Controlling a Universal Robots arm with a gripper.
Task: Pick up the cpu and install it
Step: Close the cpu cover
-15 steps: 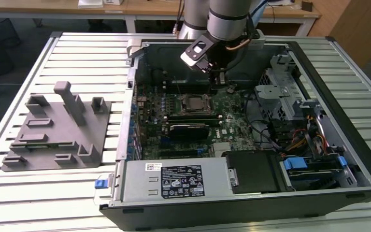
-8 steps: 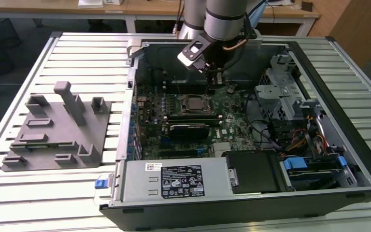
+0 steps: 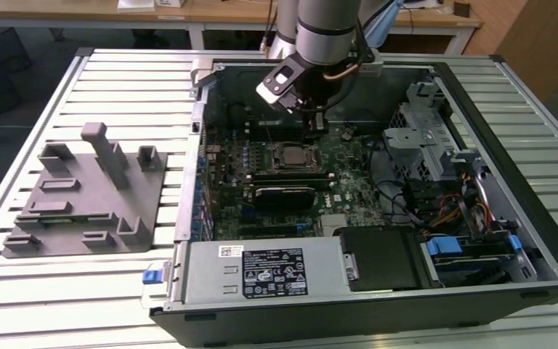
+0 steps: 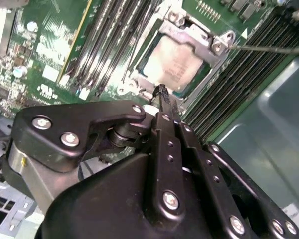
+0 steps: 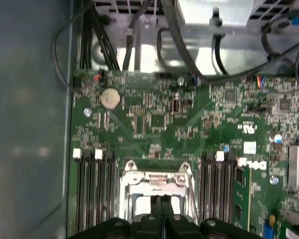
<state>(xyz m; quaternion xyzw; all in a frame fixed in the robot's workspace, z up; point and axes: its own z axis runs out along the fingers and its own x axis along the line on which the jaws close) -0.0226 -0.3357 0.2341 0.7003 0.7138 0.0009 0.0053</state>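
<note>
So, your hand (image 4: 161,92) is pressed together, empty, tip right over one edge of the cpu (image 4: 175,65) in its socket (image 4: 217,47).

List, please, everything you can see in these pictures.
cpu: one, silver, in the motherboard socket.
motherboard: one, green, inside the case.
battery: one, silver, round, on the motherboard.
case: one, black, open, on the table.
power supply: one, silver, in a corner of the case.
plate: one, grey, with posts, on the table, exterior view's left.
table: one, pale, slatted, under everything.
gripper: one, black, shut, tip at the cpu's edge.
</note>
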